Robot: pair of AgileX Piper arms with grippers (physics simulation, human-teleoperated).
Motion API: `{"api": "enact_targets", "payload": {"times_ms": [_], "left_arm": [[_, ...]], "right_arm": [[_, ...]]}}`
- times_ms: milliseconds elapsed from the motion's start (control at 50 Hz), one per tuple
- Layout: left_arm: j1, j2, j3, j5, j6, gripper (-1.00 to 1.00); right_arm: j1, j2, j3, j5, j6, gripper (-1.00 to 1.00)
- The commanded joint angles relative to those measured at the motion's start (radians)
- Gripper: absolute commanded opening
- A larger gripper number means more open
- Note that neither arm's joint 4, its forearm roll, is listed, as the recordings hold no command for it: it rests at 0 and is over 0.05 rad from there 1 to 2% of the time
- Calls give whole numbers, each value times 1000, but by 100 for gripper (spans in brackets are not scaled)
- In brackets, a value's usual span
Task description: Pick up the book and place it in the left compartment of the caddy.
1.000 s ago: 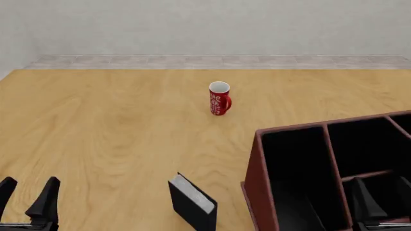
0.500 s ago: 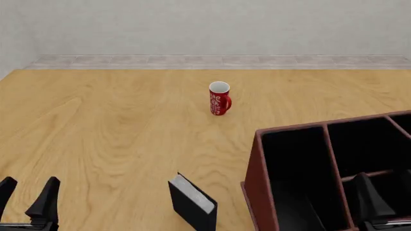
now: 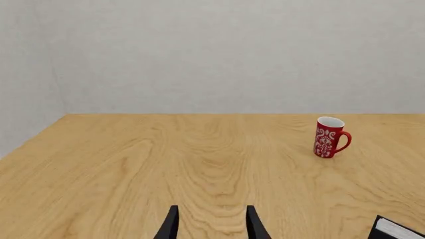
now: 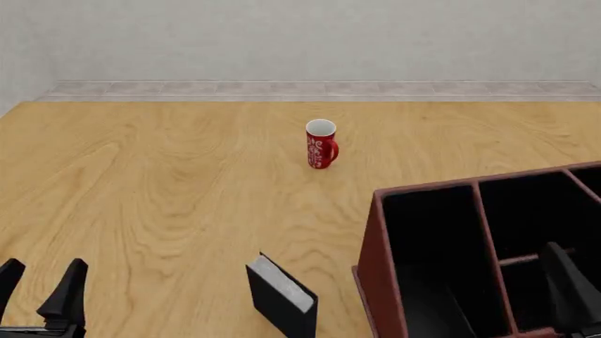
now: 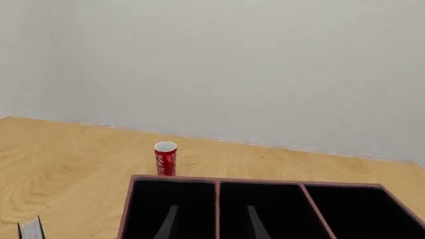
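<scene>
The book, black with white page edges, stands upright on the table near the front edge, left of the caddy. It shows at the edge of the left wrist view and of the right wrist view. The caddy's left compartment is a long black bay with nothing in it; it also shows in the right wrist view. My left gripper is open and holds nothing, far left of the book. My right gripper is open and holds nothing above the caddy; one of its fingers shows in the front view.
A red mug with a white pattern stands upright in the middle of the table, beyond the book; it also shows in the left wrist view and the right wrist view. A wall bounds the table's far side.
My right gripper has moved up and to the right over the caddy. The left gripper, the book and the mug have not moved.
</scene>
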Motion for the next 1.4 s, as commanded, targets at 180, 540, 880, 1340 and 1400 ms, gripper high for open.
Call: {"api": "enact_targets", "payload": {"times_ms": [180,540,880,1340,1400], "left_arm": [[0,0,0,0,0,100],[0,0,0,0,0,100],[0,0,0,0,0,100],[0,0,0,0,0,100],[0,0,0,0,0,100]], "right_arm": [[167,62,-155,100,9,100],[362,327,-270,-3,63,100],[516,467,-386,25,-14,100],[697,649,-504,135,-136,100],[730,685,-509,139,-160,100]]}}
